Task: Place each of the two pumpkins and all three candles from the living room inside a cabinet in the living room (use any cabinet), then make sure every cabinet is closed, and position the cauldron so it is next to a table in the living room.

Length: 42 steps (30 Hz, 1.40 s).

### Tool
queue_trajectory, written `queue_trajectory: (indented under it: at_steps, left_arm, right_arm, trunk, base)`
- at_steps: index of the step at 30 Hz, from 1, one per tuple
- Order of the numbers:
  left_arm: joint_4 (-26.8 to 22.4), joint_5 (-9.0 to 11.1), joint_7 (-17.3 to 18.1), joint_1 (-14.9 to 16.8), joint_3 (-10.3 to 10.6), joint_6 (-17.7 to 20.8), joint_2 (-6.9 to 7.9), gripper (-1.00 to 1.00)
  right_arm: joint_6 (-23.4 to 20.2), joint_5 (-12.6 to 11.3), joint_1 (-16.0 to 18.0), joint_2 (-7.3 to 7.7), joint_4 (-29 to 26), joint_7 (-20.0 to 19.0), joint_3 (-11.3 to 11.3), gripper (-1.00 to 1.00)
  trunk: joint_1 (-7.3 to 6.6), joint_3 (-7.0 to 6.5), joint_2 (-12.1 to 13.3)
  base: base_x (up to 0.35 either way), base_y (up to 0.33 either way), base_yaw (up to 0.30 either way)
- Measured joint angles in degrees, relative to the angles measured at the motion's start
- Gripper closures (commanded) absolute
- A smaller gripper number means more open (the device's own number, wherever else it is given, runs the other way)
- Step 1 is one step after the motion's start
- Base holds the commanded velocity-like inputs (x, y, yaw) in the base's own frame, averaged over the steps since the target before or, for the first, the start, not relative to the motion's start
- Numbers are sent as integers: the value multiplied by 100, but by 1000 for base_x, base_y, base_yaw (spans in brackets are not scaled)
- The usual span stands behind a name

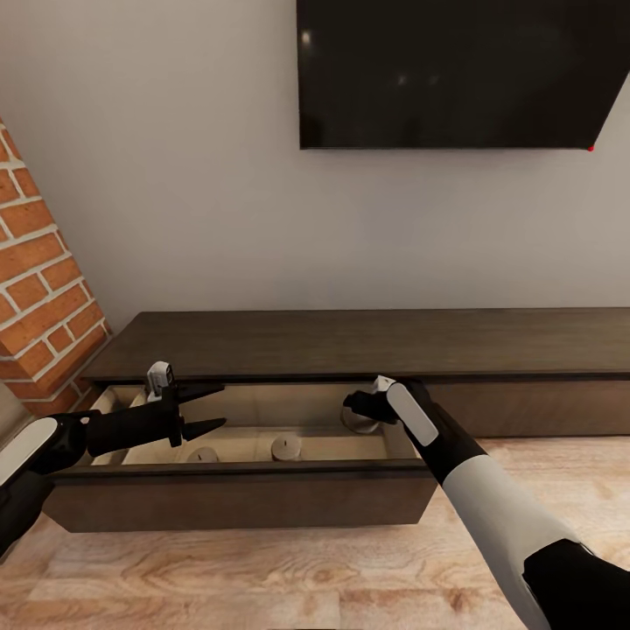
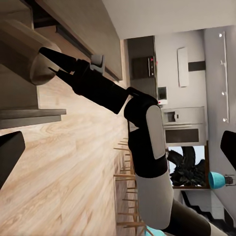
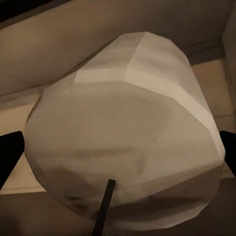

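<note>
Right gripper [image 1: 360,408] clamps third short beige candle [image 3: 123,132] over right end of open pale-lined drawer of dark brown cabinet [image 1: 367,346]. Two candles [image 1: 286,448] left. Release point directly below. Left gripper [image 1: 214,407] spread, empty.

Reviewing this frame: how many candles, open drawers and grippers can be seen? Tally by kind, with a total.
Candles: 3, two lying in the drawer, one in the right gripper
Open drawers: 1
Grippers: 2, left gripper and right gripper
Total: 6
</note>
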State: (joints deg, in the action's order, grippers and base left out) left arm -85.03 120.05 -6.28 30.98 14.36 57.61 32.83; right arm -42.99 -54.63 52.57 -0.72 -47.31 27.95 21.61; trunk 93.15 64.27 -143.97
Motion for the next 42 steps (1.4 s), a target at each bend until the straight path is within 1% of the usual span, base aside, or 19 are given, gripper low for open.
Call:
queue_trajectory:
  at_steps: [2, 4, 5, 8, 10, 11, 14, 15, 21, 22, 23, 26, 27, 33, 36, 42]
  left_arm:
    - [-1, 0, 0, 0, 3, 0, 0, -100]
    - [-1, 0, 0, 0, 1, 0, 0, -100]
    - [-1, -5, 0, 0, 2, 0, 0, -100]
    - [-1, -5, 0, 0, 4, 0, 0, -100]
    - [-1, -5, 0, 0, 2, 0, -3, -100]
    - [-1, -5, 0, 0, 1, 0, -6, -100]
    - [-1, -5, 0, 0, 5, 0, -8, -100]
    - [-1, -5, 0, 0, 7, 0, -8, -100]
    - [-1, -1, 0, 0, 31, 0, -9, -100]
    - [-1, 0, 0, 0, 39, 0, -9, -100]
    - [-1, 0, 0, 0, 45, 0, -9, -100]
    - [-1, 0, 0, 0, 51, 0, -9, -100]
    - [-1, 0, 0, 0, 51, 0, -9, -100]
    - [-1, -5, 0, 0, 52, 0, -9, -100]
    - [-1, 0, 0, 0, 53, 0, -9, -100]
    - [-1, 0, 0, 0, 53, 0, -9, -100]
  right_arm:
    - [0, -1, -2, 0, 1, 1, 46, 100]
    - [14, -24, -1, -23, 5, 4, 169, 100]
    - [32, -40, -4, -74, 64, 3, 214, 100]
    - [90, -26, -3, -231, 343, 3, 257, 100]
    - [117, -32, -1, -362, 449, 2, 268, 100]
    - [126, -37, -2, -454, 488, 2, 272, 100]
    - [184, 11, 0, -541, 524, 4, 273, 100]
    - [210, 16, -1, -550, 529, 4, 273, 100]
    - [688, 60, 2, -561, 558, -8, 272, 100]
    - [724, 107, 1, -561, 565, -6, 272, 100]
    - [753, 215, 2, -562, 573, -8, 271, 100]
    - [781, 291, 2, -562, 584, -9, 271, 100]
    - [785, 301, 2, -563, 586, -9, 271, 100]
    - [828, 331, -2, -557, 597, -4, 271, 100]
    - [992, 326, 2, -555, 598, -7, 271, 100]
    - [1169, 328, -1, -546, 599, -5, 271, 100]
  trunk:
    - [0, 0, 0]
    - [0, 0, 0]
    - [4, 22, 0]
    - [11, 89, -4]
    - [16, 133, -7]
    - [19, 155, -9]
    - [26, 221, -13]
    - [29, 243, -14]
    - [28, 244, -15]
    - [28, 244, -15]
    - [28, 244, -15]
    - [28, 244, -15]
    - [28, 244, -15]
    - [44, 376, -22]
    - [44, 377, -23]
    - [44, 377, -23]
  base:
    - [0, 0, 0]
    - [0, 0, 0]
    - [0, 0, 0]
    - [0, 0, 0]
    - [0, 0, 0]
    - [0, 0, 0]
    - [0, 0, 0]
    - [0, 0, 0]
    - [0, 0, 0]
    - [0, 0, 0]
    - [0, 0, 0]
    - [0, 0, 0]
    - [0, 0, 0]
    - [0, 0, 0]
    - [0, 0, 0]
    - [0, 0, 0]
